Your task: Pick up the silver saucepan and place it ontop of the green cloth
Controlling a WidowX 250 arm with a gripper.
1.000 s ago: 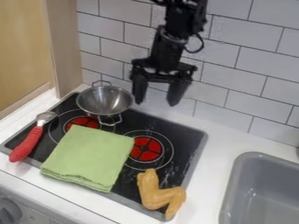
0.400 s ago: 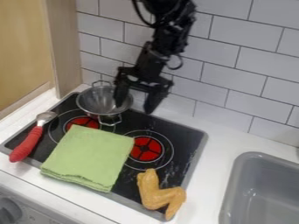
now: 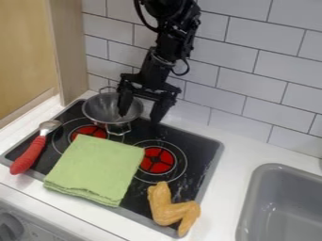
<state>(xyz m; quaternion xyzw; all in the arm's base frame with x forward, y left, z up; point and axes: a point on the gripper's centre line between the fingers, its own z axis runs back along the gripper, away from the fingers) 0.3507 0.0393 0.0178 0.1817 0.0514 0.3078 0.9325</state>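
Camera view, one entry per item.

Item: gripper [image 3: 140,117]. Shifted toward the frame's left and lower over the past second, from beside the saucepan to its near-right rim. Fingers apart, nothing clamped: one over the bowl, the other outside the rim, above the stovetop [image 3: 201,150]. Contact with the metal: cannot tell.

Item: silver saucepan [image 3: 104,109], two loop handles. Upright at the back corner of the stovetop, toward the wooden panel [image 3: 68,47]. Unmoved during the shift; not yet lifted.

Item: green cloth [image 3: 97,167], folded, flat. Just in front of the saucepan, partly over a red burner [image 3: 90,131]. Unchanged; top free for placing.

Also listed: red-handled utensil [image 3: 28,157] beside the cloth; tan toy chicken wing [image 3: 168,209] at the near edge of the stovetop; gray sink [image 3: 267,176] set into the white surface [image 3: 223,188], well apart.

Meaning for the task: approach stage, by judgement; rim now apparently between the fingers. Likely next: slight lowering, closing on the rim, lifting clear, short carry forward to the cloth. Risks: rim slipping from a shallow grip, bowl tilting when held on one side, near handle snagging the cloth and rucking its folds.
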